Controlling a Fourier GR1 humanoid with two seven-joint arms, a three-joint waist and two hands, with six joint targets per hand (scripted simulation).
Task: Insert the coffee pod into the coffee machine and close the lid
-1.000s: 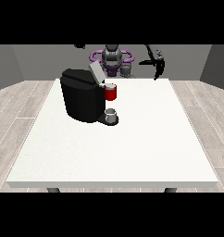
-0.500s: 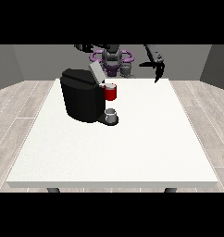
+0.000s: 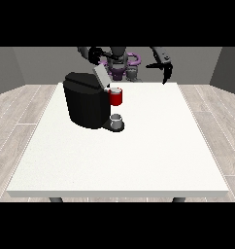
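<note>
We look across a white surface [image 3: 139,160] at a robot [image 3: 120,65] standing behind its far edge, both arms raised above the surface. A black coffee machine [image 3: 85,102] sits on the near-left part of the surface's far half, its grey lid [image 3: 100,76] tilted up and open at the top. A red thing at the machine [image 3: 116,97] sits at its front, on the side toward the view's right, just under the raised lid. Below it, on the machine's low base, stands a small grey thing [image 3: 117,120]; we cannot tell whether it is the coffee pod, and no pod shows plainly anywhere else on the surface.

The hand at the view's right [image 3: 164,67] hangs in the air above the surface's far right edge, well apart from the machine, its dark fingers pointing downward and relaxed, with nothing between them. The hand at the view's left [image 3: 94,54] is lifted above and behind the machine, near the top of the open lid but not touching it as far as we can see; it is a dark shape against the robot's body, and we cannot tell how its fingers lie or whether it has hold of anything.
</note>
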